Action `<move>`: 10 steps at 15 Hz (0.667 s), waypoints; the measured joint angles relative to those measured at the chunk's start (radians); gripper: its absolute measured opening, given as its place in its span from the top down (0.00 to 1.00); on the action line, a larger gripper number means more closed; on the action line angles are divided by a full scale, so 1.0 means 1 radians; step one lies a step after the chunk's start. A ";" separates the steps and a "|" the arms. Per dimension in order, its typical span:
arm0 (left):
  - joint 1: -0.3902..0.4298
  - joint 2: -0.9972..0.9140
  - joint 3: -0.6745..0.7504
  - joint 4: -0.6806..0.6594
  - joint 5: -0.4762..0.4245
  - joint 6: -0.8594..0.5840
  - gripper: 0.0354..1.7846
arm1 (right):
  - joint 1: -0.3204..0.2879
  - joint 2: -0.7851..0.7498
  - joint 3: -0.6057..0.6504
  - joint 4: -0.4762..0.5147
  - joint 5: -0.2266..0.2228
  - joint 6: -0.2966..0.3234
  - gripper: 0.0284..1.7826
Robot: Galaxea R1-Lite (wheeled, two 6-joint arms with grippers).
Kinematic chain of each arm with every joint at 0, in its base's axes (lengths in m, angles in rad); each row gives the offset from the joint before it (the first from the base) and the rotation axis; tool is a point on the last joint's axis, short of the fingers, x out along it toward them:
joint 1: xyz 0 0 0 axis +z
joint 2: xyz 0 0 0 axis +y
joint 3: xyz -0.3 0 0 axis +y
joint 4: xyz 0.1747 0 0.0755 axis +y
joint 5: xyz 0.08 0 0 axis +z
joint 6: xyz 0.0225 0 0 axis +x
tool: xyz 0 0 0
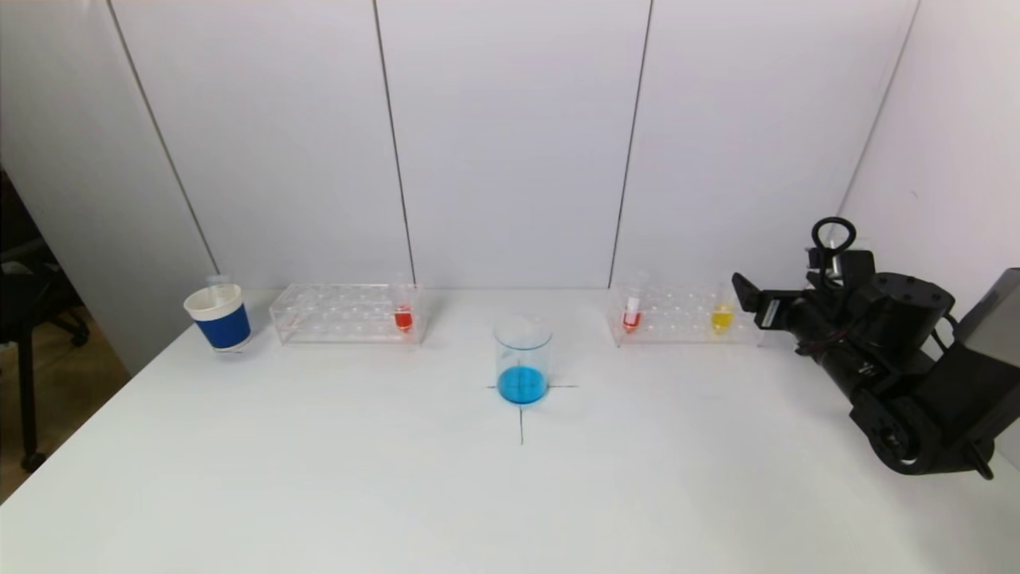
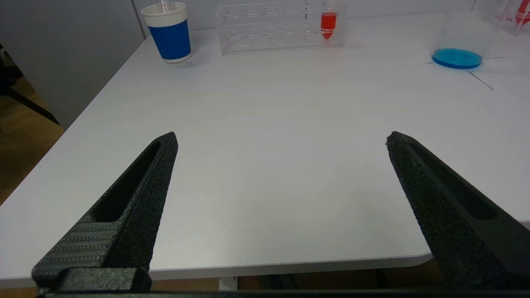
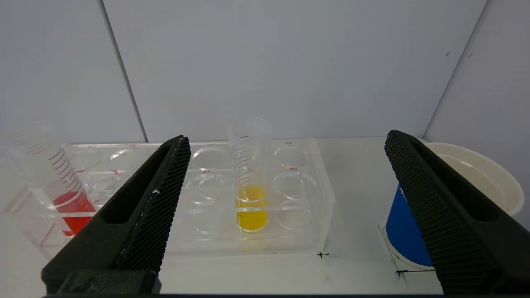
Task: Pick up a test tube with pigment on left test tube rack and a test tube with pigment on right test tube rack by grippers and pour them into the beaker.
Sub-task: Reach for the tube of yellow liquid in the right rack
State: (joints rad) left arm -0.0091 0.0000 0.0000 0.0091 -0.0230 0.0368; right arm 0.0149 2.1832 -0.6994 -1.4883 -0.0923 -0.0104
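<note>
Right wrist view: I see right gripper (image 3: 285,140) spread wide, empty, yellow test tube (image 3: 250,182) upright in right rack (image 3: 314,215) just ahead between its fingers; left gripper (image 2: 281,138) also spread wide

My right gripper (image 3: 285,140) is spread wide, nothing between the fingers (image 3: 159,198). Straight ahead past the tips: clear rack (image 3: 306,215) on the white table (image 3: 356,265). Tube with yellow liquid (image 3: 251,194) stands upright in it, framed between my fingers. Tube with red liquid (image 3: 62,190) leans in the rack beyond one finger. Blue-and-white cup (image 3: 414,231) sits partly behind the other finger, beside the rack.
</note>
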 joint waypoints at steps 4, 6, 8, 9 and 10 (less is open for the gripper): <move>0.000 0.000 0.000 0.000 0.000 0.000 0.01 | -0.004 0.023 -0.024 0.000 0.000 -0.001 0.04; 0.000 0.000 0.000 0.000 0.000 0.000 0.01 | -0.007 0.032 -0.030 0.000 0.001 -0.001 0.04; 0.000 0.000 0.000 0.000 0.000 0.000 0.01 | -0.008 0.039 -0.036 0.000 0.001 -0.001 0.04; 0.000 0.000 0.000 0.000 0.000 0.000 0.01 | -0.008 0.043 -0.040 0.000 0.002 -0.001 0.04; 0.000 0.000 0.000 0.000 0.000 0.000 0.01 | -0.008 0.047 -0.044 0.000 0.003 -0.001 0.04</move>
State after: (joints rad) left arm -0.0089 0.0000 0.0000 0.0091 -0.0230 0.0368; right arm 0.0072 2.2298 -0.7432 -1.4883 -0.0898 -0.0115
